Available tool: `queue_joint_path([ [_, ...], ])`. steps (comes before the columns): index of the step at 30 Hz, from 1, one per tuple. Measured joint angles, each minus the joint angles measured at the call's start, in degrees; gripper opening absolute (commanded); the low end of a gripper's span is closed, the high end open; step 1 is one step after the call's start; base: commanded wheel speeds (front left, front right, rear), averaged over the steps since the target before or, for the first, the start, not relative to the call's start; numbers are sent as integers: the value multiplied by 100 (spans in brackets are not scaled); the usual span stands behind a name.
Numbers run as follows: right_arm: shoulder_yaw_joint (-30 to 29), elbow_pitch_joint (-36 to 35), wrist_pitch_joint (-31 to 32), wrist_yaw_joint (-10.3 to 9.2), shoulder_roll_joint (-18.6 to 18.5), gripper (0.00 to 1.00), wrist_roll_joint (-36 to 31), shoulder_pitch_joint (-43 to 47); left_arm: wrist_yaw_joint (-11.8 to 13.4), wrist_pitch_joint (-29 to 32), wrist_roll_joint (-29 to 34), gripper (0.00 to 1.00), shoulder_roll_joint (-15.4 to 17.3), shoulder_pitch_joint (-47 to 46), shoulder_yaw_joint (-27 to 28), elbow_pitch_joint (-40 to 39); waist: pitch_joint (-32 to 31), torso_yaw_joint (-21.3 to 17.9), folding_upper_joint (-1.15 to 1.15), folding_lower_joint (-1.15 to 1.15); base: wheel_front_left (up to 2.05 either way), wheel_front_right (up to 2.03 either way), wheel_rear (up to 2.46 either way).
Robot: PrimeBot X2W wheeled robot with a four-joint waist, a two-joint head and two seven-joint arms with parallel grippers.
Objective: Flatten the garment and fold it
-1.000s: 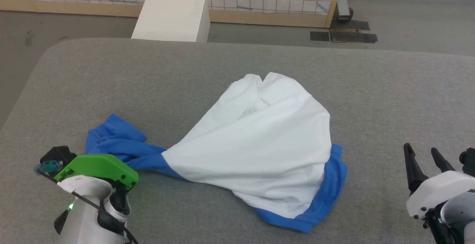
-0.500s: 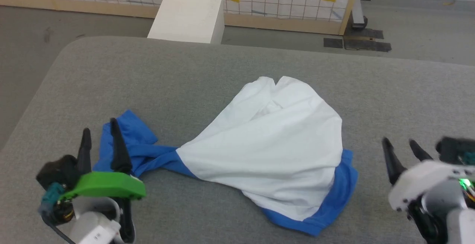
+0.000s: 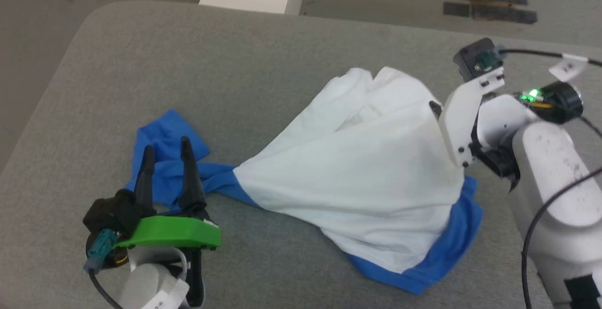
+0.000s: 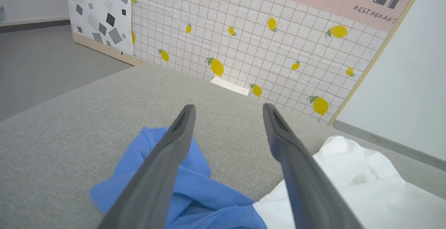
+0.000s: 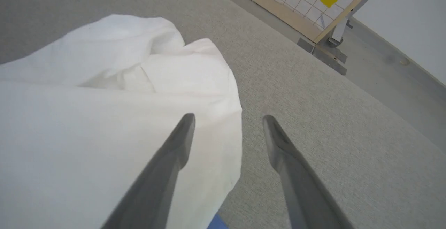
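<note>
Garment (image 3: 367, 172) | left gripper (image 3: 167, 145) raised, jaws spread | right gripper (image 5: 228, 117) seemingly tipped down, jaws spread

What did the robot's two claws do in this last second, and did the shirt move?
The left gripper opened and now points along the blue sleeve. The right gripper, open throughout, swung forward to the white edge of the garment, which stayed bunched.

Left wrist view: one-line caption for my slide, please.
Open left gripper poised over the crumpled blue sleeve of the white T-shirt on the grey table.
</note>
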Motion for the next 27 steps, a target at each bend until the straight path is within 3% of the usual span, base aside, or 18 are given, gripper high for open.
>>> queue_joint_path([
  [9, 825, 1042, 114, 0, -232, 100, -77, -545, 100, 0, -219, 100, -30, -267, -400, -101, 581, 509, 0, 0, 0, 0, 0],
  [14, 1116, 1201, 199, -1, -411, 100, 259, -656, 209, 0, -311, 100, -33, -305, -577, -112, 820, 774, 0, 0, 0, 0, 0],
  [15, 1114, 1211, 245, -2, -430, 81, 360, -694, 227, 0, -344, 100, -33, -305, -599, -114, 851, 810, 0, 0, 0, 0, 0],
  [16, 1121, 1202, 246, -2, -466, 8, 474, -734, 250, 0, -375, 100, -33, -308, -625, -119, 884, 851, 0, 0, 0, 0, 0],
  [17, 1151, 1195, 248, -2, -512, 0, 555, -776, 255, 0, -390, 100, -33, -311, -654, -127, 913, 890, 0, 0, 0, 0, 0],
  [23, 1178, 1171, 80, 3, -703, 0, 635, -1223, 245, 0, -474, 100, -32, -335, -734, -122, 1030, 1012, 0, 0, 0, 0, 0],
  [27, 939, 1277, -164, 3, -820, 0, 328, -2121, 220, 0, -571, 100, -36, -435, -945, -102, 1099, 1143, 0, 0, 0, 0, 0],
])
